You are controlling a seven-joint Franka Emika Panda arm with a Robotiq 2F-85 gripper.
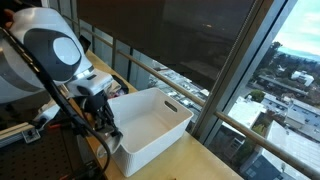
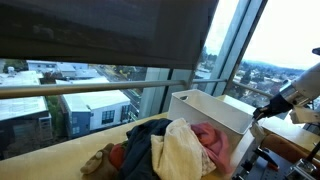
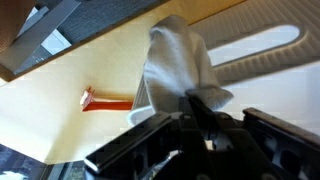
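Over wooden table (image 3: 90,75), cloth (image 3: 178,58) in claw (image 3: 203,103)

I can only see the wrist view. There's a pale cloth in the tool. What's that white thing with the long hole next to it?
Observer: That's a white bin standing on a wooden table. The tool with your cloth is beside the bin's end wall, on the robot's side.
Operator: Are there more clothes somewhere?
Observer: Yes. A pile of clothes lies on the table near the bin, with dark blue, cream and pink pieces.
Operator: What's behind everything?
Observer: Tall windows with a dark blind pulled partway down, and city buildings outside.
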